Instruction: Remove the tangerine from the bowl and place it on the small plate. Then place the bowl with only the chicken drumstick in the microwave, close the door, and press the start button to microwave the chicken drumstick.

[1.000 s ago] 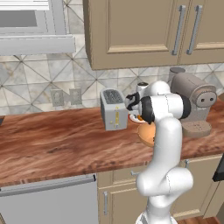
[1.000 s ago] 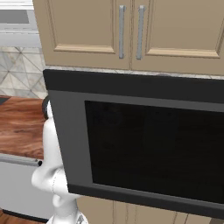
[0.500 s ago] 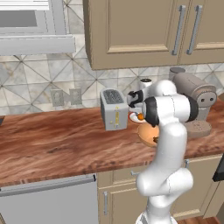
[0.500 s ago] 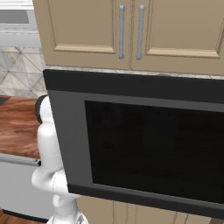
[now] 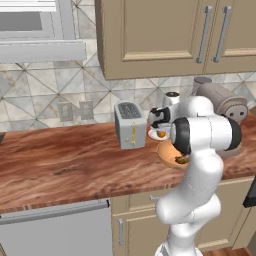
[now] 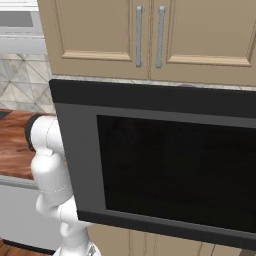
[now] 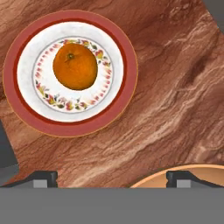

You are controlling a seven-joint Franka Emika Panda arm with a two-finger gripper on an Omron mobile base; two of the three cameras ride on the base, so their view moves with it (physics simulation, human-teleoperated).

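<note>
Tangerine [image 7: 75, 65] sits on the small plate [image 7: 122, 52], white centre with a floral ring and a red rim, on the wood-grain counter [image 7: 175, 96]. In the hand view the gripper [image 7: 113, 178] has its jaws spread wide, nothing between them, both dark tips well apart at the bottom edge; plate is up and to the left of them, not touching. First step looks done.

Bowl [image 5: 171, 155], glossy orange-brown, sits on the counter just right of the grey toaster [image 5: 129, 124], near the plate; the arm's white elbow covers much of it. Its rim also pokes in at the bottom right of the hand view, beside one fingertip.

Handling, my guess: bowl is rigid, smooth glaze so slippery, wide and shallow, likely light-ish with one drumstick. Best hold is the rim, one finger inside and one outside, on the near edge; keep it level so the meat doesn't slide. Could chip if knocked on the microwave frame.

Hard to see: chicken drumstick [image 5: 181, 160] is just a dark speck inside the bowl, shape unclear. Microwave door [image 6: 165, 165] swings open across the right base view, blocking counter and cavity; handle and button panel can't be made out. Gripper in the left base view is tiny, behind the arm.
</note>
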